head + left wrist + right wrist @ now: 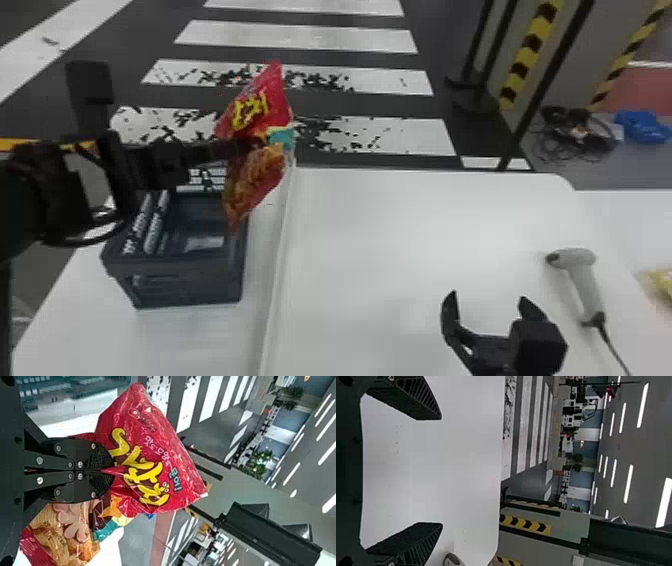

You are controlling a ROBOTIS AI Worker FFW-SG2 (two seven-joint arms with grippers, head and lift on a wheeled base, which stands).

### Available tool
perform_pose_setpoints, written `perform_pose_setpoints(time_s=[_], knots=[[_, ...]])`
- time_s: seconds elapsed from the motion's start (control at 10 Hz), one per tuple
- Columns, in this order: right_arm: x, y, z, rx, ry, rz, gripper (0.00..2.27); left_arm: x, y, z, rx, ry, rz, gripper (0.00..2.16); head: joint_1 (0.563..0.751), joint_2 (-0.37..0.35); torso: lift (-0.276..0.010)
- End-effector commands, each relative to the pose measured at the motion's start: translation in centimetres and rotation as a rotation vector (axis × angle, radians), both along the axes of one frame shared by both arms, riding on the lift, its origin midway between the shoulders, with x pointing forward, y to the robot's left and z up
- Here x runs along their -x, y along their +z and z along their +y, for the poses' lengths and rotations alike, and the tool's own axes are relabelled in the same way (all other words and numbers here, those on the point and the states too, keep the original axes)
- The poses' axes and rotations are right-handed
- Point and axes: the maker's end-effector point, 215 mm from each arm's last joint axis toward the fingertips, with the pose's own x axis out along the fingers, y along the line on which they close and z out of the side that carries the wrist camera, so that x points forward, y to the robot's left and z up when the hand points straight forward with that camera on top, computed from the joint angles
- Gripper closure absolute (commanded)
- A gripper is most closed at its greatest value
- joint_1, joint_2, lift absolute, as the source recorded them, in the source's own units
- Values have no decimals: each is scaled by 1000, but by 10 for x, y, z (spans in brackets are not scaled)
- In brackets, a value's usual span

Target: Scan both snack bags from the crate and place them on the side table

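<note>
My left claw [241, 148] pinches the red snack bag [265, 107] in the air by the crate [190, 287], a pale patch inside it. My right claw [487, 300] gapes over the white surface [375, 225].

Glossy, crinkled plastic snack bag [147, 461]

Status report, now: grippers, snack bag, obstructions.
Left gripper shut on red snack bag, held up near crate. Right gripper open, empty. Scanner to its right, possible snag.
</note>
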Motion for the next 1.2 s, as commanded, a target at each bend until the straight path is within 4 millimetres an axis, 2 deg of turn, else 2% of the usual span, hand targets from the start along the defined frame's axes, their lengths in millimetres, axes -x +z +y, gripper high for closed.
perform_pose_setpoints(time_s=[0.0, 0.1, 0.3, 0.5, 0.7, 0.9, 1.1], knots=[[-3, 10, -22, 8, -35, -18, 29, 2, -2, -36, -14, -47, 4, 2003, 695, -82, -95], [-5, 19, -38, 7, -63, -34, 29, 1, -3, -61, -30, -78, 3, 2003, 695, -126, -95], [-10, 32, -65, 4, -109, -59, 33, 3, -19, -106, -88, -129, 21, 2003, 695, -223, -95], [-14, 39, -77, -7, -132, -74, 33, 12, -48, -148, -146, -188, 66, 2003, 695, -286, -95], [-20, 46, -92, -11, -157, -89, 33, 23, -73, -179, -198, -218, 96, 2003, 695, -350, -95], [-20, 51, -103, -17, -178, -100, 33, 30, -102, -212, -256, -249, 92, 2003, 695, -350, -95], [-22, 53, -105, -28, -184, -106, 33, 34, -133, -236, -302, -271, 83, 2003, 695, -350, -95]])
